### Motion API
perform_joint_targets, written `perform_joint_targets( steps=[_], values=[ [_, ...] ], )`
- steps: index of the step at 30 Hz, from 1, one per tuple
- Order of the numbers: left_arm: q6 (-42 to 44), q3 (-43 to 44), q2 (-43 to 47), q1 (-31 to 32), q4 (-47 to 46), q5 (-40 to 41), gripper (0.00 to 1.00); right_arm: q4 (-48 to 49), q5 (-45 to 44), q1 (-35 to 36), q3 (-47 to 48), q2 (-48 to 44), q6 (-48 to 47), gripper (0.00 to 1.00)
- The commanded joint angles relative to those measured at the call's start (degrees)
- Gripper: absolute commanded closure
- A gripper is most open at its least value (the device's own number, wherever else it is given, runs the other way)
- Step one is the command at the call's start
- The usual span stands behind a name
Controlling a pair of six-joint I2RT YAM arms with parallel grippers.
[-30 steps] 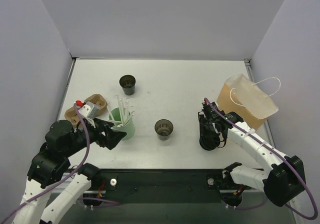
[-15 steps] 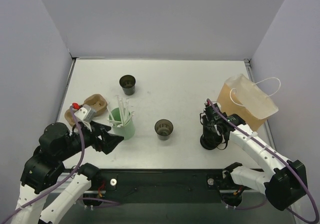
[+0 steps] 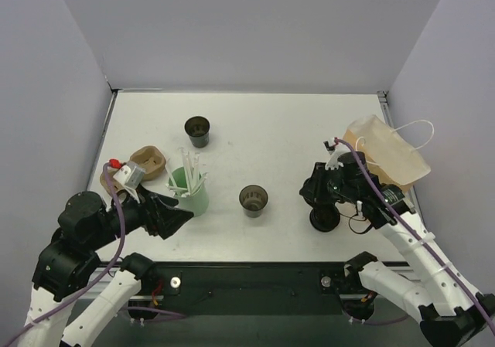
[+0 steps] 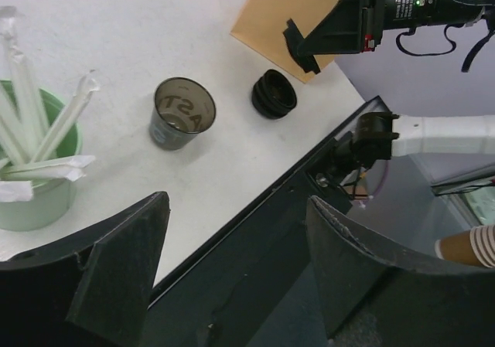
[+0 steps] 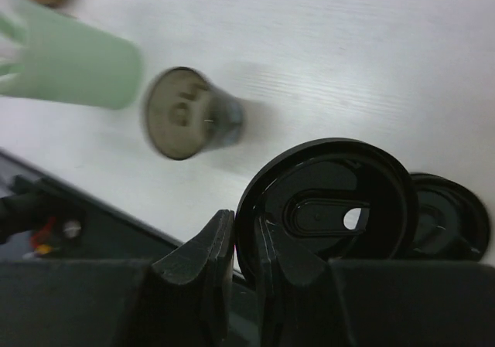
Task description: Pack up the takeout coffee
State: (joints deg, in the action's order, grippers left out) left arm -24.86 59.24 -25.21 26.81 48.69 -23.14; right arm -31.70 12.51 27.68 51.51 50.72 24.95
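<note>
Green cup (with straws) stands near takeout coffee.

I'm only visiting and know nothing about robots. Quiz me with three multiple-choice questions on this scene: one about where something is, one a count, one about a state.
1. Where does the green cup of wrapped straws stand?
A. right beside the left gripper
B. at the far right corner
C. under the right arm

2. How many black paper cups stand upright on the table?
A. one
B. two
C. four

3. What is the right gripper doing?
A. hanging open and empty
B. pinching a straw
C. pinching a flat black lid by its rim

Answers:
1 A: from above, the cup sits by the left arm's open fingers.
2 B: there is a far black cup and a central black cup.
3 C: the right wrist view shows the lid's edge between the closed fingers.
</note>
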Motion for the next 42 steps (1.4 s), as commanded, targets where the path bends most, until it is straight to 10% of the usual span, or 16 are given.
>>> perform_joint_targets(
  steps=[1,19,42],
  values=[
    [-7.6,-2.5,-2.7,0.0,-11.7,-6.0,0.21,18.6,19.2,1.1,-1.5,-6.9,6.8,0.86],
    [-14.9,-8.9,-15.3,1.3,-43.1,-14.6,0.37,77.2,29.7,12.7,-12.0,-9.1,44.4,0.84],
    [-26.0,-15.0,-24.7,17.9,-63.6,-0.5,0.39,76.5,26.9,13.9,-14.9,-11.4,40.8,0.84]
  ],
)
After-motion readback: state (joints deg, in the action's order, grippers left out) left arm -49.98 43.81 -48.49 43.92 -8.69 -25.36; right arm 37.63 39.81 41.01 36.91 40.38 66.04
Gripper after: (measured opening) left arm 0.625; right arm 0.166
